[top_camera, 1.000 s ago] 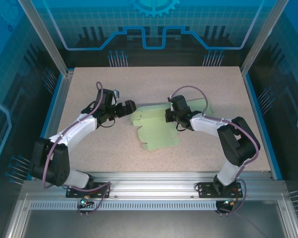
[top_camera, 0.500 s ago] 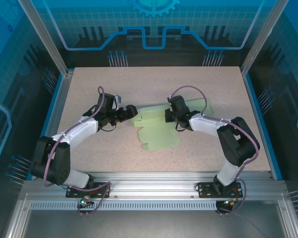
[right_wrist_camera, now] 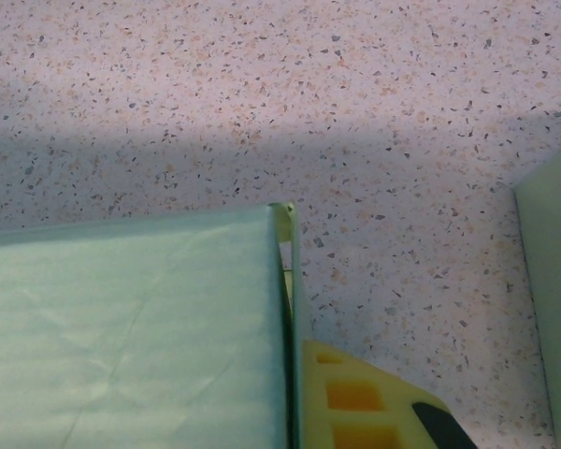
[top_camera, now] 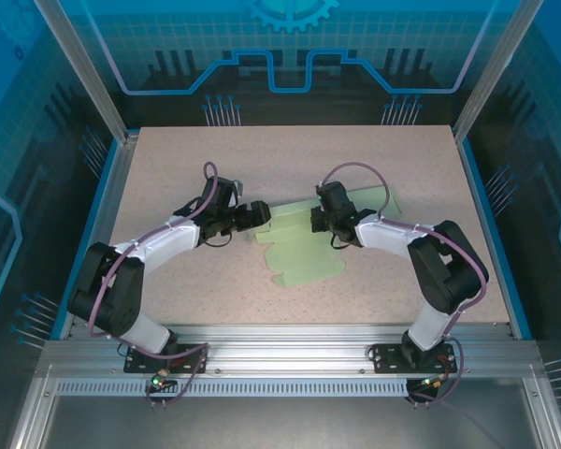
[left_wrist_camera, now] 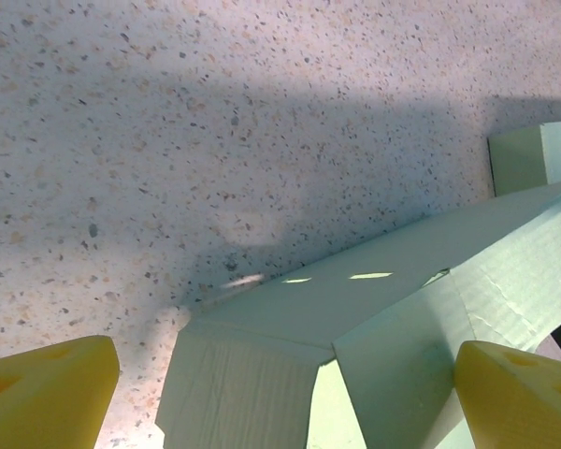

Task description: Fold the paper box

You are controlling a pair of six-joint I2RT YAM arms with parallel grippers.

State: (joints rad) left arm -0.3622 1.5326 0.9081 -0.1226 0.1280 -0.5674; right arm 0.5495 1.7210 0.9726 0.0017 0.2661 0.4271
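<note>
The bench is a broad slab with a beige, finely speckled, stone-like surface, framed by ribbed aluminium rails.

Two arms in black and white shells reach in from the near edge: the left arm bends toward the middle from the left and the right arm from the right. Each carries a looped purple-grey cable.

Between them, at the middle of the bench, lies the paper box. It is a pale green die-cut cardboard sheet with a faint ribbed grain, scored creases and notched flaps. Its near part lies flat, while a long panel toward the far side is raised along a fold.

The left end effector sits at the left end of that raised panel. Its jaws stand wide apart, and in the left wrist view its blunt yellow plastic fingertips straddle the box's folded corner without pressing it.

The right end effector rests on the right part of the box. Its jaws are drawn together on a thin green panel. In the right wrist view the panel's edge lies flush against one yellow finger with square moulded recesses, and the other finger is hidden behind the cardboard.
</note>
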